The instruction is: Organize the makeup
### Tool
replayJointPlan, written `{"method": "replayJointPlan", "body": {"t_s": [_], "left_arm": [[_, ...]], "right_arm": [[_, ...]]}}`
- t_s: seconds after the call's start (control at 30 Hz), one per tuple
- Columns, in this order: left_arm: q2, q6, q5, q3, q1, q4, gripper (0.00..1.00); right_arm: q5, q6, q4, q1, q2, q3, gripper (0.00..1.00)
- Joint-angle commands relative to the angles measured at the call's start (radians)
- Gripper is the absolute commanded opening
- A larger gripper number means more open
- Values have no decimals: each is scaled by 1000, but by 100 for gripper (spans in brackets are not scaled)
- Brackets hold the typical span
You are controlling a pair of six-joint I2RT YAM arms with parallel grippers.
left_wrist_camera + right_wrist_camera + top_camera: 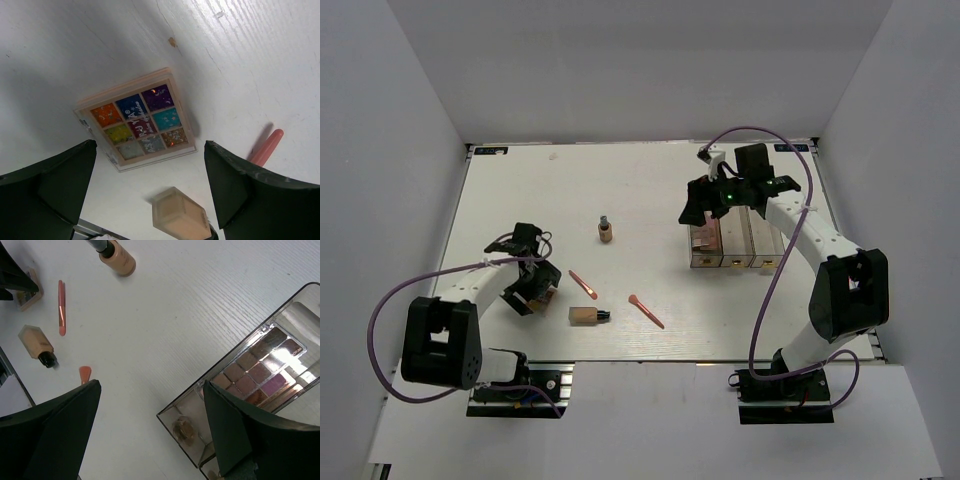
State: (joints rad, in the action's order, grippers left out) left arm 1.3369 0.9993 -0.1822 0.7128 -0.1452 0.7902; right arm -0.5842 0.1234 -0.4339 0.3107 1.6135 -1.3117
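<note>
A multicoloured palette [137,120] lies flat on the table, and my open, empty left gripper [150,145] hovers over it; it shows partly under the gripper [535,283] in the top view [544,294]. One tan foundation bottle [587,316] lies on its side and another [605,231] stands upright. One pink-orange brush lies between them, another to the right of the lying bottle. My right gripper [705,210] is open and empty above the leftmost clear organizer box [220,390], which holds a brown palette [260,370].
Three clear organizer boxes [735,245] stand side by side at the right middle. The lying bottle [180,215] and a brush [267,147] sit close to the left fingers. White walls enclose the table.
</note>
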Motion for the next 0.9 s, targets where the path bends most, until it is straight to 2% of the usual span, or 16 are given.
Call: {"method": "replayJointPlan", "body": {"t_s": [0.0, 0.43, 0.53, 0.57, 0.63, 0.67, 0.7, 0.77, 0.83, 0.87], "left_arm": [[-12, -10, 27, -33, 19, -55, 98], [67, -24, 47, -33, 39, -91, 97], [67, -27, 53, -33, 39, -104, 82], [62, -37, 62, -33, 39, -108, 66], [35, -56, 69, -18, 39, -117, 52], [24, -68, 78, -10, 39, -120, 41], [1, -80, 87, 0, 30, -120, 41], [-22, -137, 131, 48, 15, -135, 31], [-64, -185, 180, 91, 6, -152, 30], [-83, -209, 275, 99, 6, -193, 29]], "right_arm": [[-31, 13, 35, -9, -17, -12, 89], [-35, 4, 34, -21, 2, -27, 89], [-37, 4, 27, -24, -1, -32, 89], [-36, 5, 29, -27, -3, -32, 89], [-37, 12, 21, -27, -6, -32, 89], [-39, 15, 20, -30, -9, -31, 87], [-40, 16, 18, -27, -10, -29, 86], [-49, 18, 17, -33, -13, -29, 84], [-57, 18, 17, -38, -18, -29, 82], [-57, 18, 15, -41, -23, -29, 81]]}}
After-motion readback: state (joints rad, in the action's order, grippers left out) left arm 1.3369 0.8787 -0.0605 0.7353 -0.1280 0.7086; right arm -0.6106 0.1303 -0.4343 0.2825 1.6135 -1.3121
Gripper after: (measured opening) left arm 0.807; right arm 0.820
